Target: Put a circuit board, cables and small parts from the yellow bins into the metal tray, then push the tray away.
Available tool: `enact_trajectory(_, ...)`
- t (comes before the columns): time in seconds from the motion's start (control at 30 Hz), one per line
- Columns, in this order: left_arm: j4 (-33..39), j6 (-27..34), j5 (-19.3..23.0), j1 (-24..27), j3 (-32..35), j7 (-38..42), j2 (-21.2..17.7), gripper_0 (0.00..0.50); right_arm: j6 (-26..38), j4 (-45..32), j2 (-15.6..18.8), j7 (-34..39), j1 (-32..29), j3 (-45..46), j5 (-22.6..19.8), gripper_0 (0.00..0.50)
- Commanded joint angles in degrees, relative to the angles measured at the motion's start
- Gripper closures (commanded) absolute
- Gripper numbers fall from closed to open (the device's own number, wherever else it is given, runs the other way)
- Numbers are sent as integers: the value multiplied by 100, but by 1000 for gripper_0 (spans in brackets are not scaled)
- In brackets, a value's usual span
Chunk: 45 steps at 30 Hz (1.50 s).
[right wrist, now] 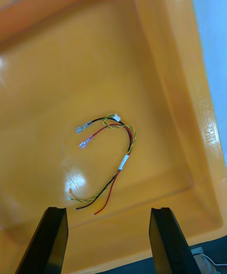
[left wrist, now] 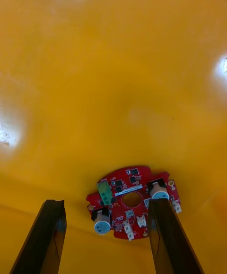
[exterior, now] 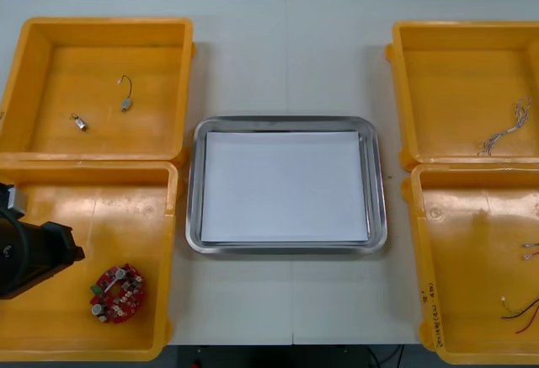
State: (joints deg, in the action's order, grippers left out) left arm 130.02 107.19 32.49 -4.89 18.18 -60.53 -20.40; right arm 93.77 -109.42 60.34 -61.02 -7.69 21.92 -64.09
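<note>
Left jaws: set wide apart with nothing held. The black fingers [left wrist: 47, 236] stand over the floor of the near left bin [exterior: 166, 242], and one of them overlaps the rim of the circuit board [left wrist: 131, 201] in the left wrist view.
Right jaws: also wide apart and empty. The fingers [right wrist: 163, 241] hang above the red, yellow and black cable [right wrist: 108, 160] in the near right bin [exterior: 421, 275].
Circuit board: lies flat on the bin floor, towards the bin's near inner corner, just beside the left arm [exterior: 29, 254].
Other stock: two small metal parts [exterior: 78, 121] lie in the far left bin [exterior: 181, 90]. A pale twisted cable [exterior: 504, 135] lies in the far right bin [exterior: 396, 98].
Tray: the metal tray [exterior: 193, 216] sits between the bins, white inside, with nothing in it.
Progress: judged at the very start. Nothing is loaded yet, so the board, the cables, the parts and the push are all left to do.
Edges: the board has bare floor all round it. The cable lies nearer the bin wall on the fingers' side, so a descent there has less margin.
Open room: the worktop [exterior: 286, 56] beyond the tray's far rim is bare up to its edge. Strips of worktop separate the tray from the bins on both sides, so the push should meet nothing.
</note>
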Motion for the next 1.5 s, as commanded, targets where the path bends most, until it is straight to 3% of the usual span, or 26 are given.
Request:
enact_trajectory(0.03,207,-234,-181,-319,-122,446,212,0,-140,-132,-75,363,-92,208,54,0)
enact_trajectory(0.27,207,-612,-366,-583,-421,516,308,0,-483,-132,-137,952,-189,-65,45,0)
enact_trajectory(0.43,199,-840,-454,-767,-605,551,317,0,-465,-141,-137,1049,-259,-91,45,0)
enact_trajectory(0.63,199,-1130,-577,-1005,-843,569,317,0,-518,-132,-146,1725,-488,-91,19,0)
enact_trajectory(1.5,-109,-1781,-867,-1268,-1282,578,317,0,-1994,-132,-251,1673,-1912,-223,98,0)
